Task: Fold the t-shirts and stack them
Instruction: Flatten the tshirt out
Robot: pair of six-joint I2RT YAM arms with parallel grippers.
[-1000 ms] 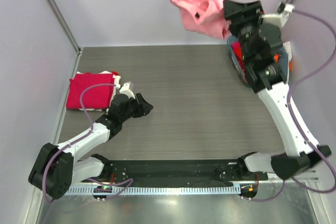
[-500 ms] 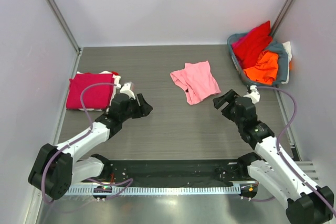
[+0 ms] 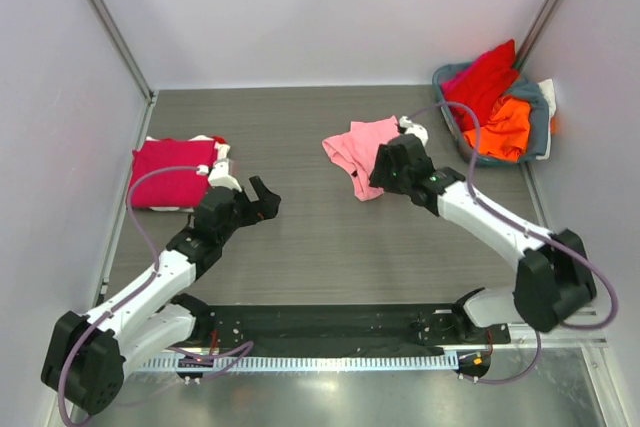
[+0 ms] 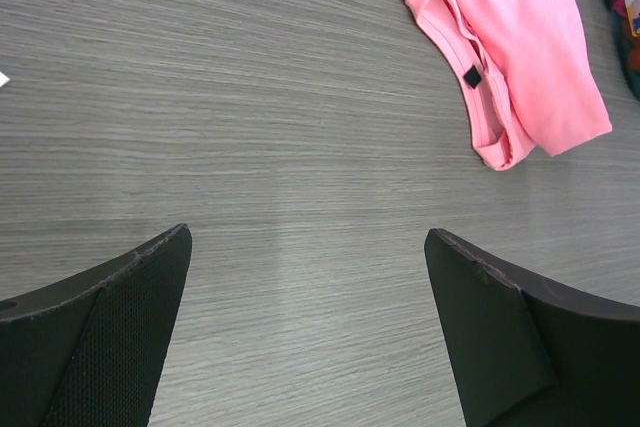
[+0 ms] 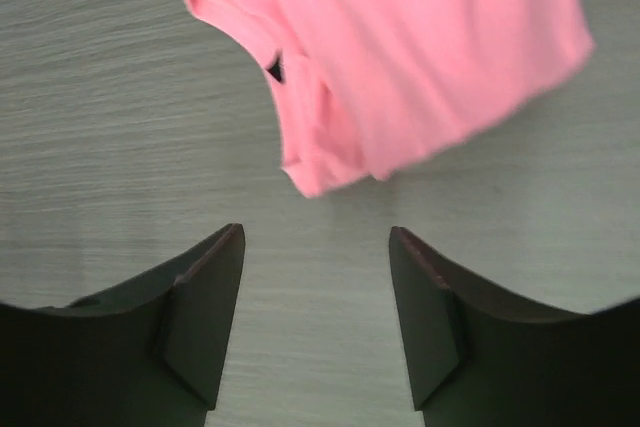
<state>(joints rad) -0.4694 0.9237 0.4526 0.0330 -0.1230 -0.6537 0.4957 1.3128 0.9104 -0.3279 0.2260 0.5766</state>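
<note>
- Lying crumpled on the surface (image 3: pixel 300 127), the light pink t-shirt (image 3: pixel 362 150) is seen just ahead of the right fingers (image 5: pixel 205 297), spread and empty.
- The left fingers (image 4: pixel 120 307) are likewise held apart, empty.

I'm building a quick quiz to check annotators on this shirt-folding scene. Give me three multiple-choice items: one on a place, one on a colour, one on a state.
1. Where on the table does the pink t-shirt lie? A far-left edge B middle C near edge
2. What colour is the folded shirt at left? A crimson B orange C black
3. The right end effector is: A shut on cloth B out of view C open, empty
Answers: B, the top view shows it mid-table; A, its upper face is crimson; C, its wrist view shows fingers apart, nothing between.
</note>
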